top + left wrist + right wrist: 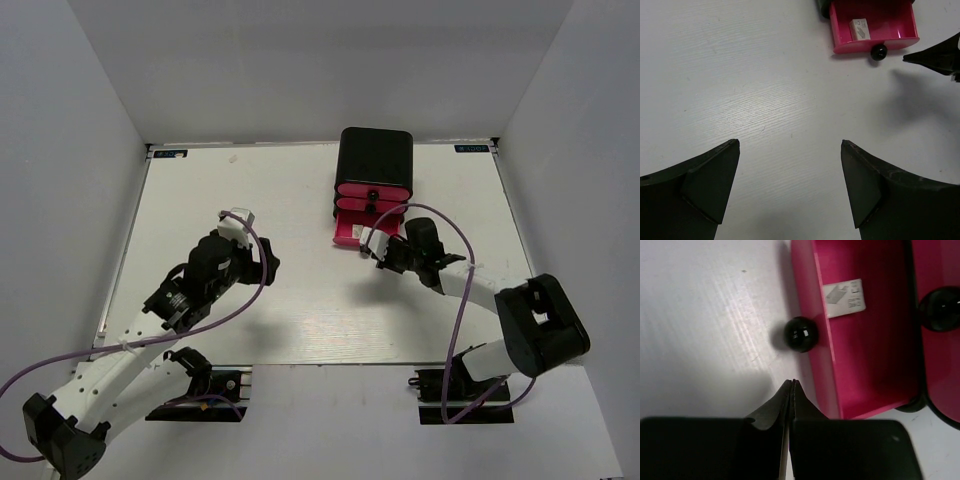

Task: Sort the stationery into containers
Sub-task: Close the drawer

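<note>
The black cabinet (375, 155) stands at the back centre with three pink drawers. Its bottom drawer (349, 234) is pulled out; it also shows in the left wrist view (875, 42) and the right wrist view (865, 360). A tiny whitish block (844, 298) lies inside it, seen too in the left wrist view (859, 28). My right gripper (792, 385) is shut and empty, its tips just in front of the drawer's black knob (800, 334), not touching it. My left gripper (790, 145) is open and empty over bare table, left of the drawer. No pens or markers are in view.
White table (300, 300) enclosed by white walls on three sides. The middle drawer's knob (941, 309) shows beside the open drawer. The right gripper's tip (930, 57) shows in the left wrist view, right of the open drawer's knob (878, 52). Purple cables loop off both arms.
</note>
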You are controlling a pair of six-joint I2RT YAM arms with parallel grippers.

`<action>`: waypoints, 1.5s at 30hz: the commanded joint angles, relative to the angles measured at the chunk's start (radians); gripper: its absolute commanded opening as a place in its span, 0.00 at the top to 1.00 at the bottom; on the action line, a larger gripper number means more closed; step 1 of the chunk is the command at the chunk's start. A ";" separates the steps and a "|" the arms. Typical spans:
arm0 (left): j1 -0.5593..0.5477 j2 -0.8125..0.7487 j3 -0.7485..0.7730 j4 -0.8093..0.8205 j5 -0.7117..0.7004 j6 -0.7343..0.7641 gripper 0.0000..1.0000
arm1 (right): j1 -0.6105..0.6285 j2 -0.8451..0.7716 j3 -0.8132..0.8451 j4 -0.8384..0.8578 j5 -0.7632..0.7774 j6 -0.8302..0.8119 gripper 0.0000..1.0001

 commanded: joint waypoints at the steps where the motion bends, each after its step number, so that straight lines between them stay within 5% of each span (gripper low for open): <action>1: 0.003 0.002 0.007 0.007 -0.030 0.013 0.08 | 0.025 0.046 0.048 0.156 0.141 0.049 1.00; 16: 0.003 0.031 0.007 0.007 -0.030 0.013 0.03 | 0.054 0.169 0.093 0.293 0.319 0.065 1.00; 45: 0.003 0.041 0.007 -0.002 -0.057 0.013 0.01 | 0.042 0.379 0.263 0.396 0.392 0.031 0.98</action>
